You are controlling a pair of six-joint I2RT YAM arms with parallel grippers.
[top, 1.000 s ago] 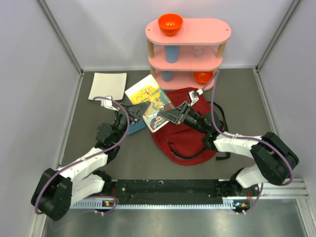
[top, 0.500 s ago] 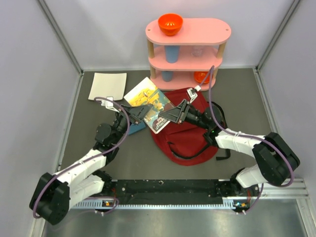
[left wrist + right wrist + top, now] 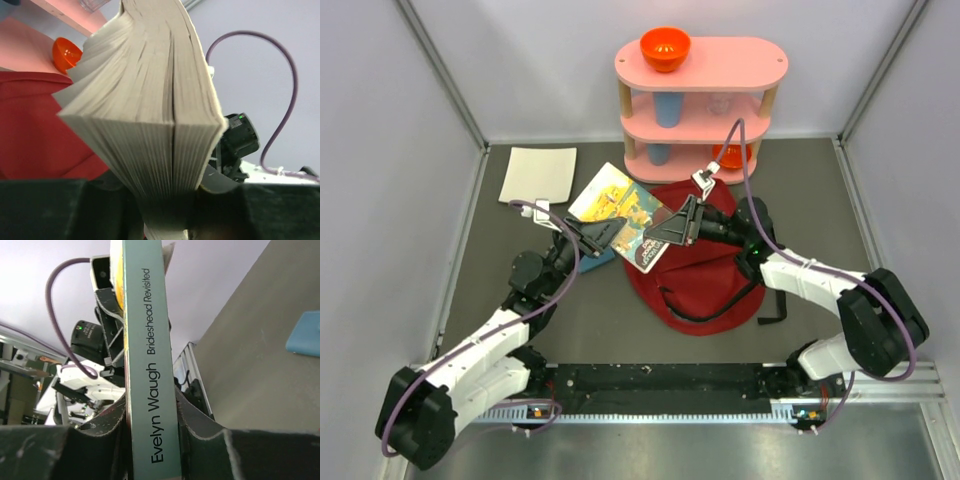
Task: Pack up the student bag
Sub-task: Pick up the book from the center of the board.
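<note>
The student bag [image 3: 705,280] is a dark-red backpack lying flat on the table's middle right; it also shows in the left wrist view [image 3: 30,125]. A paperback book [image 3: 625,212] with a yellow picture cover hangs tilted over the bag's left edge, held from both sides. My left gripper [image 3: 603,231] is shut on the book's page side [image 3: 150,100]. My right gripper [image 3: 672,226] is shut on its green spine [image 3: 150,380], which reads "Evelyn Waugh, Brideshead Revisited". The bag's opening is hidden from view.
A pink three-tier shelf [image 3: 700,95] stands at the back, with an orange bowl [image 3: 665,47] on top, a blue cup [image 3: 668,108] and another orange bowl [image 3: 730,155]. A white sheet [image 3: 538,173] lies back left. A blue flat item [image 3: 595,255] lies under the book.
Both grippers, still shut on the book, have kept it in about the same place. Both wrists have turned a little.
</note>
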